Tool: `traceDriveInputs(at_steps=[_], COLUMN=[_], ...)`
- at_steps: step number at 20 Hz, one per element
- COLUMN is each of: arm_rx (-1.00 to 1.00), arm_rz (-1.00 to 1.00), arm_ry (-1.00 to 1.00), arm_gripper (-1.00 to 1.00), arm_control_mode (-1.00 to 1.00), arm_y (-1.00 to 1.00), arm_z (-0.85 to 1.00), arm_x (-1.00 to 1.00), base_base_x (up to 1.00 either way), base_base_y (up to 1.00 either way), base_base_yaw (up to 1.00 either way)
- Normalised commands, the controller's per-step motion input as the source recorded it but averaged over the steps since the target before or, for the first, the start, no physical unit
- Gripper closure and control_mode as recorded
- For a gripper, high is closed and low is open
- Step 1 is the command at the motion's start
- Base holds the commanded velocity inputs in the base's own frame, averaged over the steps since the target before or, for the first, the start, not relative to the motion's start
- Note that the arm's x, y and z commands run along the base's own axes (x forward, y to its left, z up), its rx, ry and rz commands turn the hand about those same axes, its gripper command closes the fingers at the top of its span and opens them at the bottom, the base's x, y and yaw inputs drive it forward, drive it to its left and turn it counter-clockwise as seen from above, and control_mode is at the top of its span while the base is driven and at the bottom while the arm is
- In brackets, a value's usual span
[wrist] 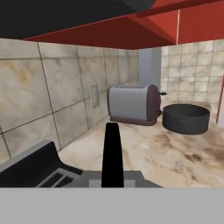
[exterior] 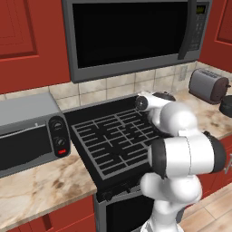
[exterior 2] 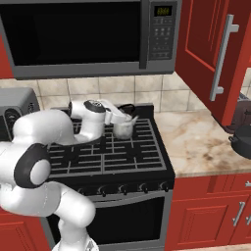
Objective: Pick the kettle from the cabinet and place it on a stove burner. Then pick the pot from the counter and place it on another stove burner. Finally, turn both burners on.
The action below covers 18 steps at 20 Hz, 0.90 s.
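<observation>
where the arm reaches over the black gas stove (exterior 2: 112, 157), the gripper (exterior 2: 119, 116) sits above the rear right grate, its jaws closed on the black arched handle of the kettle (exterior 2: 123, 128). the kettle, small and silvery, stands upright on the rear right burner (exterior 2: 135, 128) in the right base view; whether it rests fully on the grate or hangs just above it cannot be told. in the left base view the white arm (exterior: 181, 149) covers the right part of the stove, and the kettle is hidden behind it. the pot (wrist: 186, 118), wide and dark with a loop side handle, stands on the counter (wrist: 175, 153) to the right of the stove, just beside the chrome toaster (wrist: 133, 104), which is set against the tiled wall (wrist: 48, 92). in the right base view the pot's edge shows at the far right, below the open red door of the cabinet (exterior 2: 206, 54). a microwave (exterior: 131, 34) hangs above the stove, and a grey toaster oven (exterior: 29, 133) stands on the counter to the stove's left. in the hand view the kettle's black handle rises at the bottom, pointing toward the toaster.
</observation>
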Motion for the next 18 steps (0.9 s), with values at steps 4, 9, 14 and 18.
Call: traceDriveInputs(at_steps=[4,9,14,18], arm_rx=[0.0,0.0,0.0,0.0], arm_rz=[-0.1,-0.09,-0.07,-0.05], arm_ry=[0.0,0.0,0.0,0.0], arm_gripper=[1.0,1.0,1.0,1.0], arm_control_mode=[-1.0,-1.0,-1.0,-1.0], arm_y=[0.0,0.0,0.0,0.0], arm_z=[-0.08,-0.03,-0.03,-0.02], arm_x=[0.14,0.21,0.17,0.15], base_base_x=[0.0,0.0,0.0,0.0], base_base_y=[0.0,0.0,0.0,0.0], base_base_yaw=[0.0,0.0,0.0,0.0])
